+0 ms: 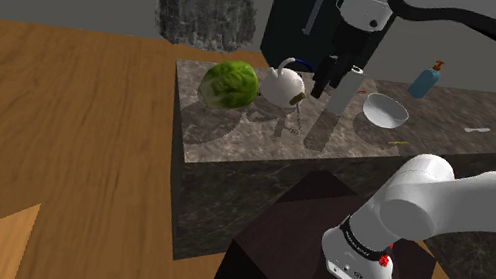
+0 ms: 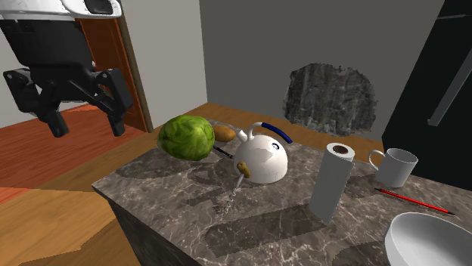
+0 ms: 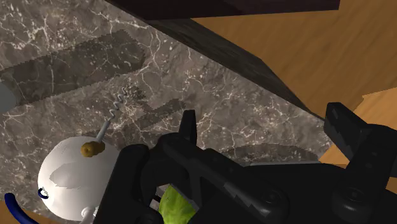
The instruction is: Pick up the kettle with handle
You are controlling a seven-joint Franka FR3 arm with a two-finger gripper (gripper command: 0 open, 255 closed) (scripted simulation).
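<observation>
A brown wooden plank floor (image 1: 57, 115) was seen across the left half of the shoulder view. A dark veined marble table (image 2: 189, 204) was set on it, filling the lower middle of the second exterior view. A dark boxy stand (image 1: 298, 262) was placed at the lower right of the shoulder view, and the white jointed arm (image 1: 449, 199) was carried up from it towards the top of the frame.

The all-black two-finger gripper (image 2: 88, 128) was held at the upper left of the second exterior view, raised above the table's near corner. Its fingers (image 2: 119, 125) were spread wide apart, and nothing was gripped between them.

A round, leafy green cabbage (image 2: 186, 137) was found on the table left of centre. The white rounded kettle with an arched blue handle (image 2: 263, 160) was stood upright on the table at the centre of that frame, near the cabbage and right of it, well apart from the gripper. A corkscrew with a brownish handle was laid in front of the kettle. In the wrist view the kettle was seen on the marble beyond the fingers, off to one side and not between them.

A pale upright paper roll (image 2: 333, 181) was stood right of the kettle. A white bowl (image 2: 431, 242) was cut by the lower right corner. A white mug (image 2: 395, 166) was set behind the roll, and a thin red pencil (image 2: 412, 199) was laid just below the mug.
</observation>
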